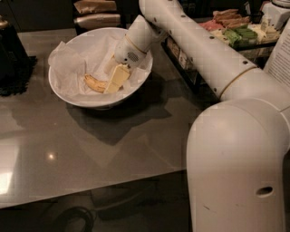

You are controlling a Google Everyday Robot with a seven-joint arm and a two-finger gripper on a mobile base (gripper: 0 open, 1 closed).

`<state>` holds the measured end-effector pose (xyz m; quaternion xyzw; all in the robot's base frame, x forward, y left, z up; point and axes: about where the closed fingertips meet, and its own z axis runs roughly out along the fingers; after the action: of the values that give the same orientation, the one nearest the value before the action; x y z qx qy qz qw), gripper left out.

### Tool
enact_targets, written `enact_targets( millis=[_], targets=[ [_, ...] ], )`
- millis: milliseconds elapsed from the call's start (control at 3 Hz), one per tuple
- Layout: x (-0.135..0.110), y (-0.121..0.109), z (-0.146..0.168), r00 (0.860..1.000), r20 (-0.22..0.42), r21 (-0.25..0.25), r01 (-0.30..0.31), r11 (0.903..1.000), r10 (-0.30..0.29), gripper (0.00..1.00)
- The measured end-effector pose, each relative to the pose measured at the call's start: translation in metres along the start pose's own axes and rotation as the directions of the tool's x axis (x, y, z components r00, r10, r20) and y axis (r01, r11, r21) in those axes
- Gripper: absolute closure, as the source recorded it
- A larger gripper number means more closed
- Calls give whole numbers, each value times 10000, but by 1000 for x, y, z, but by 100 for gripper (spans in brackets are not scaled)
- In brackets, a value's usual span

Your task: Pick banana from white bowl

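Note:
The white bowl [68, 93] stands on the grey table at the upper left, lined with crumpled white paper. The banana [94, 83], small, yellow and brown-speckled, lies in the bowl's near half. My gripper [110, 82] reaches down into the bowl from the right, with the arm coming from the upper right. It is open, and its pale yellow fingers [118, 78] stand at the banana's right end, which the near finger hides.
A black wire rack [190, 56] of packets stands just right of the bowl, behind the arm. A dark object [13, 59] sits at the table's left edge. Bagged items [95, 13] lie behind the bowl. My white base [240, 167] fills the lower right.

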<state>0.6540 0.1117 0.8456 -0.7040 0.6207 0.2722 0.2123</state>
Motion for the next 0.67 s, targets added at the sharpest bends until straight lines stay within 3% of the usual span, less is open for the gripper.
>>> enact_targets(
  millis=[333, 667],
  targets=[
    [6, -1, 13, 9998, -68, -274, -213, 9994, 211, 27],
    [8, -1, 18, 9995, -97, -383, -305, 9988, 302, 46]
  ],
)
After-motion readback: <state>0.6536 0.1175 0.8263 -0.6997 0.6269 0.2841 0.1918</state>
